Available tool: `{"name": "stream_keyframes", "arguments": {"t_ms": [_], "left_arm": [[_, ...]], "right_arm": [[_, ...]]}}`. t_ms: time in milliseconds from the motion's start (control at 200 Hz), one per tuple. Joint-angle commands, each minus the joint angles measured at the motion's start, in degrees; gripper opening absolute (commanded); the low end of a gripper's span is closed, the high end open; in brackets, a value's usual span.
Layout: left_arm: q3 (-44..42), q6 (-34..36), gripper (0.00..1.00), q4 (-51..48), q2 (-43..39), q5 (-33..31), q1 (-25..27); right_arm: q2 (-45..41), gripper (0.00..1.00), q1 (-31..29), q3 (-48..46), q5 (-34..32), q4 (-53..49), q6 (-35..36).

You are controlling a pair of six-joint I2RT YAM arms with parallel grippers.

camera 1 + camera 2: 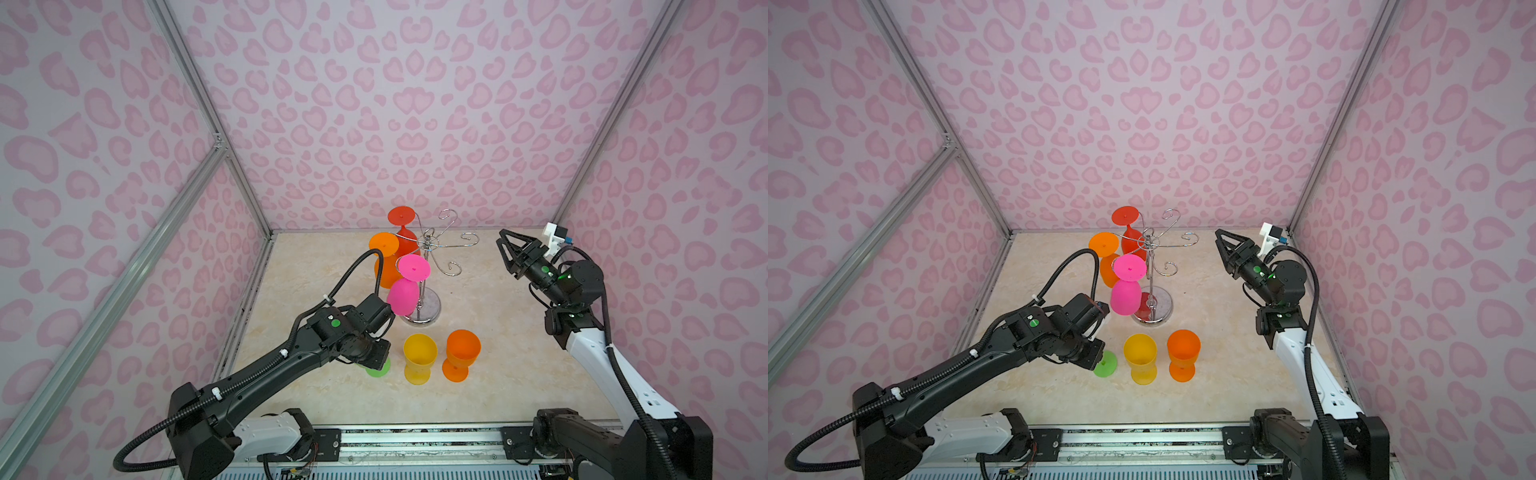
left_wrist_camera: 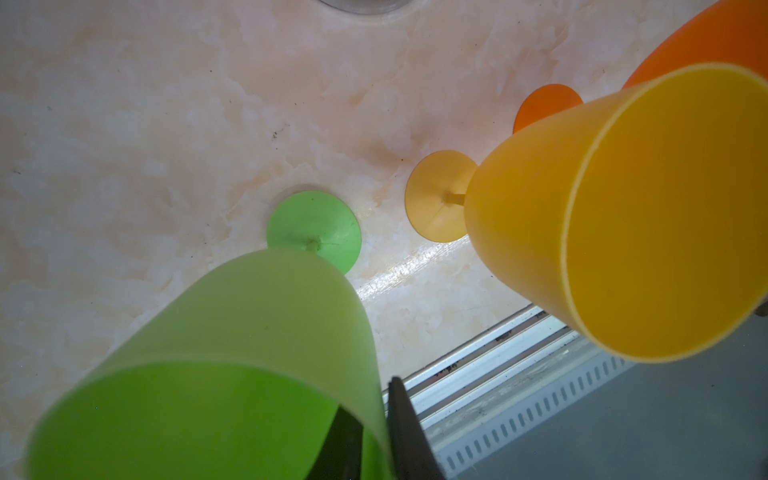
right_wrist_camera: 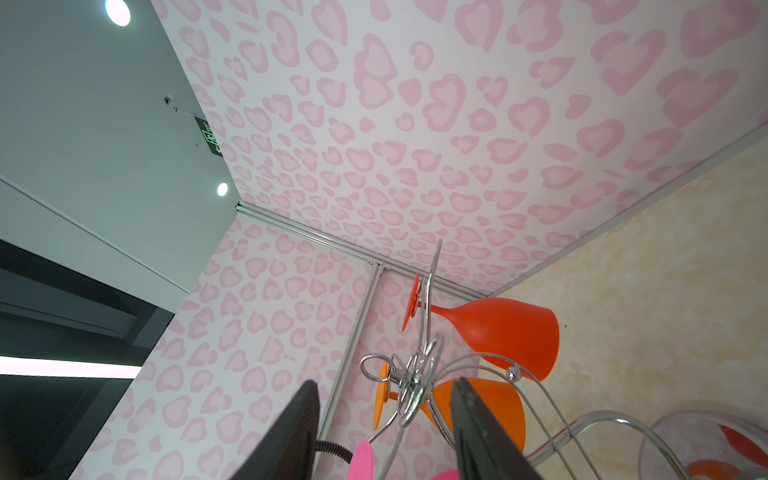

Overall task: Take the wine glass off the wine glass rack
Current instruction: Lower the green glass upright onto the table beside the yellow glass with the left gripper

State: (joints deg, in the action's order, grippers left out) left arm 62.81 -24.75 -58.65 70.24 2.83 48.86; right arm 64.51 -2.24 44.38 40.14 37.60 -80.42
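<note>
The wine glass rack (image 1: 431,306) is standing near the middle of the worktop (image 1: 519,374), a little toward its back edge. Three glasses are hanging upside down from the hooks on its left side: a red glass (image 1: 402,217) nearest the back edge, a hanging orange glass (image 1: 384,245) beside it, and a pink glass (image 1: 403,296) toward the front.

Three more are standing upright in a row between the rack and the front edge: a green glass (image 2: 232,340), a yellow glass (image 1: 419,357) and a standing orange glass (image 1: 462,351).

The left gripper (image 2: 374,436) is reaching down over the green glass with its jaws narrow, one finger inside the bowl and one outside the rim. Whether they are pressing the wall, I cannot tell.

The right gripper (image 1: 503,239) is hovering in the air near the back right corner, pointing toward the rack, its jaws standing apart and holding nothing.
</note>
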Motion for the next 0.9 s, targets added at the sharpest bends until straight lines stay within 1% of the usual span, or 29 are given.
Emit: {"name": "stream_keyframes", "arguments": {"t_ms": [0, 290, 415, 430, 455, 670, 895], "left_arm": [[0.91, 0.40, 0.21, -0.67, -0.18, 0.52, 0.10], [1.78, -0.04, 0.35, -0.78, -1.36, 0.32, 0.09], [2.30, -0.21, 0.35, -0.85, -2.24, 0.45, 0.14], [2.40, -0.21, 0.39, -0.85, -2.36, 0.52, 0.10], [2.49, -0.21, 0.41, -0.89, -2.53, 0.64, 0.09], [4.20, -0.64, 0.45, -1.59, -5.37, 0.80, 0.10], [8.48, -2.09, 0.48, 0.09, -11.41, -0.43, 0.09]], "right_arm": [[0.34, 0.52, 0.02, 0.20, 0.64, 1.20, -0.04], [0.88, 0.52, 0.04, 0.34, 0.64, 1.79, -0.35], [0.79, 0.52, 0.02, 0.20, 0.64, 1.77, -0.35], [0.79, 0.52, 0.01, 0.20, 0.64, 1.77, -0.35], [0.79, 0.52, 0.03, 0.11, 0.64, 1.77, -0.35], [0.44, 0.52, 0.00, -0.27, 0.56, 1.93, -0.26], [0.04, 0.52, 0.03, -0.95, 0.47, 2.12, -0.30]]}}
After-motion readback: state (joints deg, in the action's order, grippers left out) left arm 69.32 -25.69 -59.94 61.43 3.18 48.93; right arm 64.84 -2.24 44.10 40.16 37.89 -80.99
